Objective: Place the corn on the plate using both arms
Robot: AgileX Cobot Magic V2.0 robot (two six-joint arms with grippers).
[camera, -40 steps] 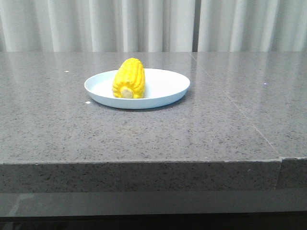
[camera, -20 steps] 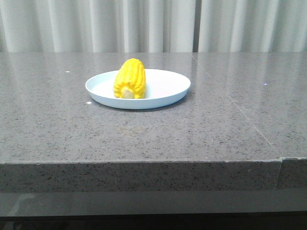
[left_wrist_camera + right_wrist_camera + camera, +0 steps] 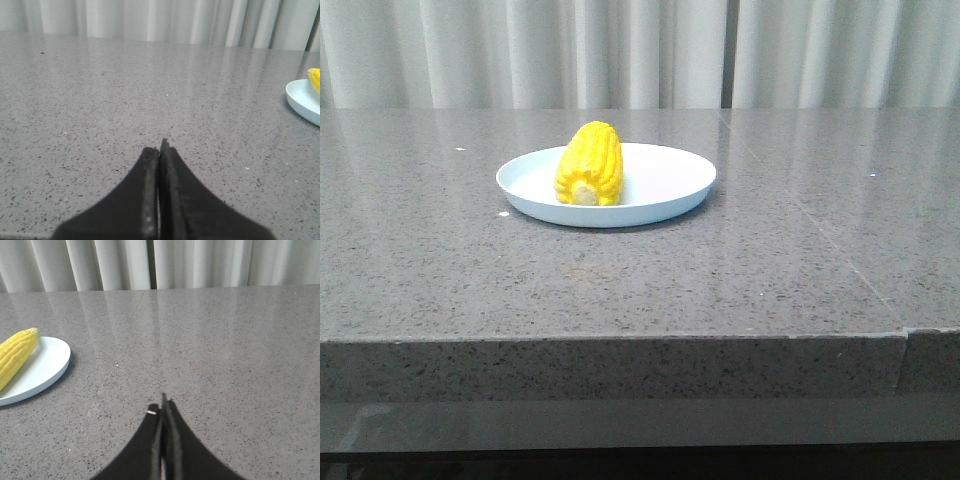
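The yellow corn [image 3: 589, 163] lies on the pale blue plate [image 3: 665, 180] at the table's middle, its pale stub end facing the camera. No arm appears in the front view. My left gripper [image 3: 159, 148] is shut with nothing between its fingers, well above bare table, with the plate [image 3: 301, 102] and a bit of corn [image 3: 315, 80] far off at the view's edge. My right gripper [image 3: 162, 404] is also shut and empty, apart from the plate [image 3: 42, 371] and the corn [image 3: 17, 356] on it.
The grey speckled stone table [image 3: 620, 280] has a seam [image 3: 820, 230] running back on its right side and a front edge [image 3: 620, 340] close to the camera. Pale curtains [image 3: 640, 50] hang behind the table.
The plate and corn look the same apart from a tiny shift of the picture. No arm has come into the front view.
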